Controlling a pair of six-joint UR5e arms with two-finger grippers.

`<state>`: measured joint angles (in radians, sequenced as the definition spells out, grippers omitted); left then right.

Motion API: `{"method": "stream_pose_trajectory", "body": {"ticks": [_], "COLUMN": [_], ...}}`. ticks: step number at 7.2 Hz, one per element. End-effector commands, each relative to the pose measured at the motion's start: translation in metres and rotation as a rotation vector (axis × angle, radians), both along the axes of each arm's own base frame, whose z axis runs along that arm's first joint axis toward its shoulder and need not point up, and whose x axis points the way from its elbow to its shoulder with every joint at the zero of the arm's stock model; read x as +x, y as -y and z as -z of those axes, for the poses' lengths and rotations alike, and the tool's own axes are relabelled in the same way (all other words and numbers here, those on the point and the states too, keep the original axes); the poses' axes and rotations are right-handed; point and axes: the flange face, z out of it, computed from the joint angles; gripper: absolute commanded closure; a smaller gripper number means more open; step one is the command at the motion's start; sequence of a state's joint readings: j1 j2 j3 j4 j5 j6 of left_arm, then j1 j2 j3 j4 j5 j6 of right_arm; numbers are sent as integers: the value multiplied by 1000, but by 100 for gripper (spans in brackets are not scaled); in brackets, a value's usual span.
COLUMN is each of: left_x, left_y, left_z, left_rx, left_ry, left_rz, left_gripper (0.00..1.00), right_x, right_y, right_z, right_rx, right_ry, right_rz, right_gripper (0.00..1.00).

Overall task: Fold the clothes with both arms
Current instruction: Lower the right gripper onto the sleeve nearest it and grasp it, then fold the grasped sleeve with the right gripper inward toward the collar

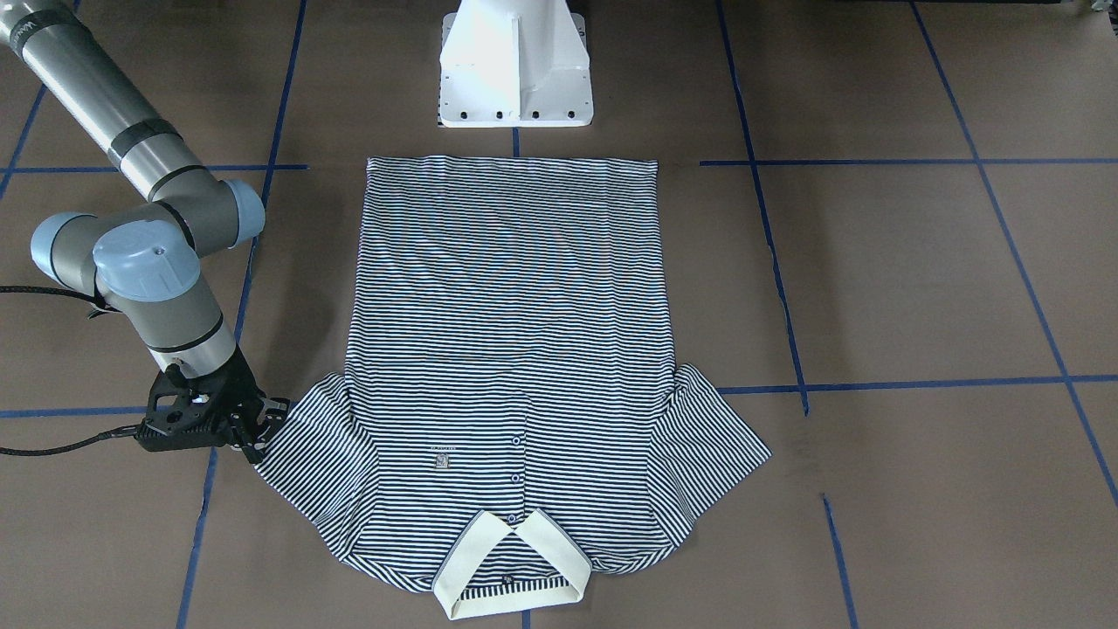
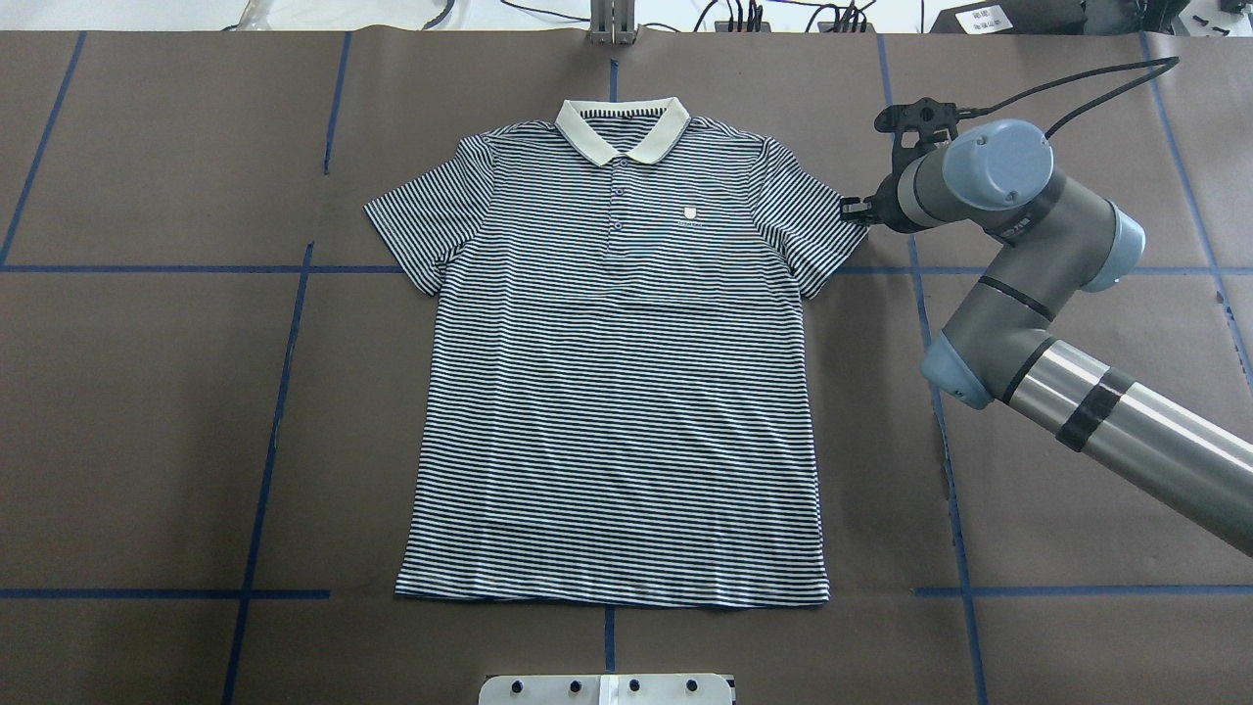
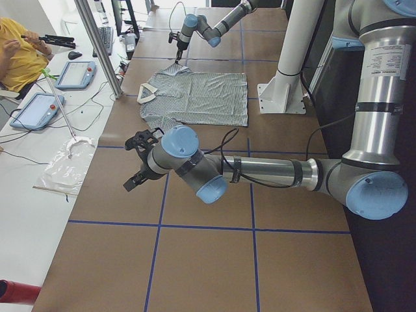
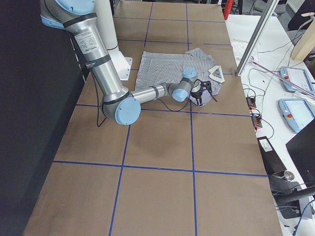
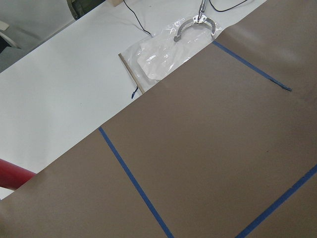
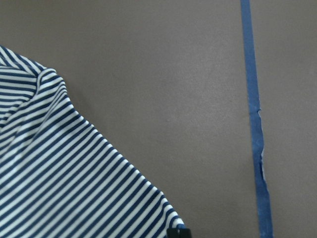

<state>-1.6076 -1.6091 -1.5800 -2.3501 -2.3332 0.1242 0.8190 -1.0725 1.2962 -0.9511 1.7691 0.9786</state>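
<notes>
A striped shirt (image 2: 617, 392) lies face up and fully spread in the middle of the table (image 2: 147, 441), collar away from the robot's base and hem nearest it. I judge the folding not yet begun: no part is turned over, both sleeves lie out to the sides, and every fold is left to do. My right arm (image 2: 1018, 294) comes in from the side with the elbow bent and the wrist low. The right gripper (image 1: 262, 430) sits at the outer corner of the sleeve (image 2: 812, 225) on that side. Its wrist view shows one dark fingertip (image 6: 178, 232) at the cuff's corner, with the cloth flat on the table. It has pinched the cuff. My left arm (image 3: 260, 172) stretches high over bare table, well apart from the shirt. Only a side view shows the left gripper (image 3: 138, 166), so I cannot tell how far open it is.
</notes>
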Motion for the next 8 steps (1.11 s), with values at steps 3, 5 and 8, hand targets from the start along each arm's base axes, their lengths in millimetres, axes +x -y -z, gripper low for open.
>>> {"method": "stream_pose_trajectory", "body": {"ticks": [3, 5, 8], "left_x": [1, 1, 1], "left_y": [1, 1, 1], "left_z": [1, 1, 0], "left_rx": [1, 0, -2], "left_ry": [-1, -2, -2], "left_rz": [-1, 0, 0], "left_gripper": [0, 0, 0], "right_x": [-90, -144, -167], "right_y": [2, -1, 6], "right_z": [130, 168, 182], "right_rx": [-139, -167, -160], "right_ry": [21, 52, 37], "right_rz": [-214, -301, -321], "right_gripper": [100, 100, 100]}}
